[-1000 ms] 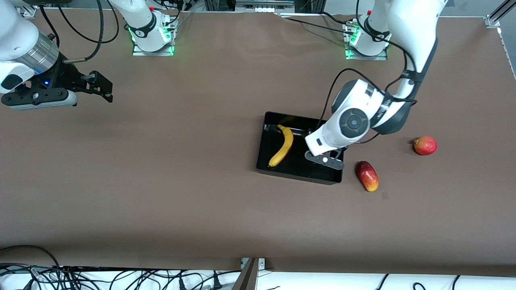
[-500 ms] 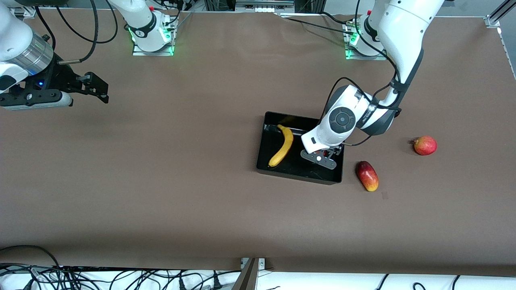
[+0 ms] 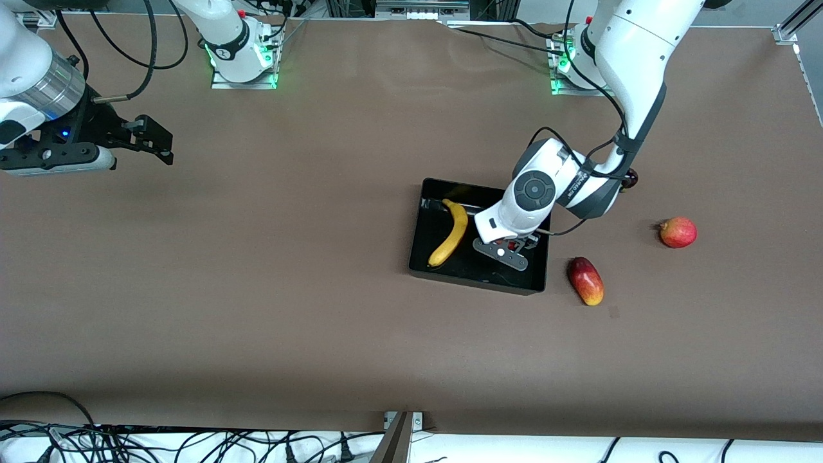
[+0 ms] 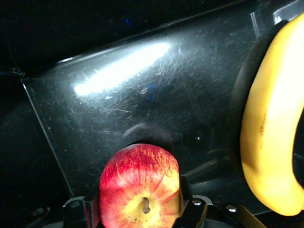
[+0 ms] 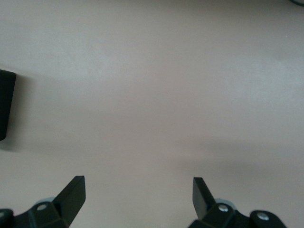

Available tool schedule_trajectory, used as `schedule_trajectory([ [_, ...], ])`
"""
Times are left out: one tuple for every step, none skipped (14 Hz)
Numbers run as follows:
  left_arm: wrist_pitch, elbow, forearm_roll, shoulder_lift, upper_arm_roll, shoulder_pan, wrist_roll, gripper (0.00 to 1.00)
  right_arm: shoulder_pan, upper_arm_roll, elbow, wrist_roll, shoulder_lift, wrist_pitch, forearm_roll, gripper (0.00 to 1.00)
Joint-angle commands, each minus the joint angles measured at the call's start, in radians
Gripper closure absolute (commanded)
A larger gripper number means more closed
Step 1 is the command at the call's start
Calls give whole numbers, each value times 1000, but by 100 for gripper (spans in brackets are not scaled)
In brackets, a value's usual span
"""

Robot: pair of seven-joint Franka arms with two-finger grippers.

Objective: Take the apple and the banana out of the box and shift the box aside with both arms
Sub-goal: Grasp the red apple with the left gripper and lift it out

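Observation:
The black box (image 3: 476, 281) lies mid-table, toward the left arm's end. The yellow banana (image 3: 450, 233) lies inside it, and shows in the left wrist view (image 4: 268, 142) on the glossy box floor (image 4: 142, 95). My left gripper (image 3: 511, 248) is down inside the box beside the banana, shut on the red apple with yellowish patches (image 4: 139, 187). Its fingers (image 4: 186, 190) press both sides of the apple. I cannot tell whether the apple touches the floor. My right gripper (image 3: 151, 138) is open and empty (image 5: 137, 183), waiting above bare table at the right arm's end.
An oblong red-yellow mango-like fruit (image 3: 585, 281) lies on the table just outside the box, toward the left arm's end. A round red fruit with a nub (image 3: 678, 232) lies farther toward that end. Cables hang along the table's near edge.
My left gripper has come lower into the box, shifted slightly toward the banana and just closed on the apple. My right gripper drew back a little a second ago, then stayed still.

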Motion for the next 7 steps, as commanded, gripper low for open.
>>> schedule_trajectory([
  [-136, 40, 14, -96, -3, -2, -5, 78, -7, 1, 12, -6, 4, -14, -5, 0],
  [-216, 80, 2, -116, -7, 2, 1, 77, -7, 1, 12, -6, 4, -14, -5, 0],
  [-305, 129, -13, -134, -7, 7, 5, 74, -7, 1, 12, -6, 4, -14, -5, 0],
  [-389, 183, -15, -139, -6, 10, 12, 73, -7, 1, 12, -6, 4, -14, -5, 0],
  [-483, 229, -15, -144, 2, 27, 37, 74, -7, 1, 12, -6, 4, -14, -5, 0],
  [-554, 256, -15, -150, 0, 66, 97, 74, -7, 1, 12, -6, 4, -14, -5, 0],
  [-592, 252, -15, -164, -4, 114, 160, 74, -7, 1, 12, -6, 4, -14, -5, 0],
])
